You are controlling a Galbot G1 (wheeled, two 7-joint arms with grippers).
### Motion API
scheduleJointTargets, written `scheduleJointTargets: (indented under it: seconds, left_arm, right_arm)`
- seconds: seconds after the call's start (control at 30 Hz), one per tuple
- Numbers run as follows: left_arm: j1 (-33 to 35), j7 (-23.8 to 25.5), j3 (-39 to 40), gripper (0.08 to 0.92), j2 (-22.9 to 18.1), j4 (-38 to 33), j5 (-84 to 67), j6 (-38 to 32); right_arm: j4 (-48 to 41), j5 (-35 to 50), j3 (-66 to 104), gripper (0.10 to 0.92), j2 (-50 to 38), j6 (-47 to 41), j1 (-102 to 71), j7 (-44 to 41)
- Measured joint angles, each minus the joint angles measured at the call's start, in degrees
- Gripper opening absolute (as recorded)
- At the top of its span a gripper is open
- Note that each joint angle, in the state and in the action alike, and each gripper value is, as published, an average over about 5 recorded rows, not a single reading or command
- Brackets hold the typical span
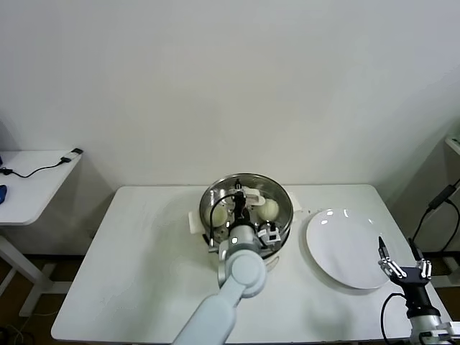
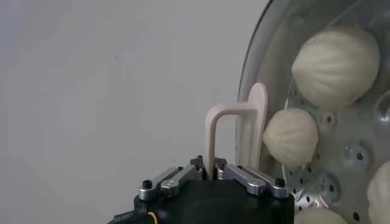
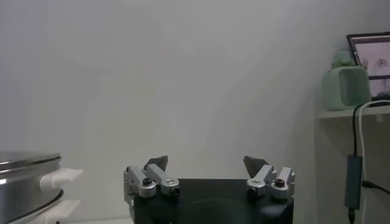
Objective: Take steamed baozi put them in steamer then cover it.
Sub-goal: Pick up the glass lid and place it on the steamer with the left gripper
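The white surface carries the steamer near its middle, a shiny steel basket on a white base, with a flat white plate lying just beside it on the robot's right and bare of any food. The cover, a clear glass lid with a metal rim, sits over the steamer, and its white handle rises from the centre; in the left wrist view that handle stands upright as a pale bent loop directly between the two jaws. The left gripper reaches in over the steamer from the robot's side, its jaws closed on the handle, so the cover lies right at the gripper and touching it. Through the glass the steamed baozi show as cream-white pleated buns resting on the perforated floor: two are seen whole in the left wrist view, two more are cut by the picture's edge, and the head view shows one on either side of the arm. The right gripper hangs at the near right corner of the surface, well apart from the steamer and just past the plate, its jaws spread wide with nothing between them.
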Motion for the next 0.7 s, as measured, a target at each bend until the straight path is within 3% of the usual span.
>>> scheduleJointTargets:
  seconds: [0.7]
  left_arm:
    - [0.93, -1.77, -0.14, 0.167, -0.01, 0.52, 0.24, 0.01]
  right_arm:
    - [-0.23, -0.24, -0.16, 0.823, 0.13, 0.29, -0.02, -0.01]
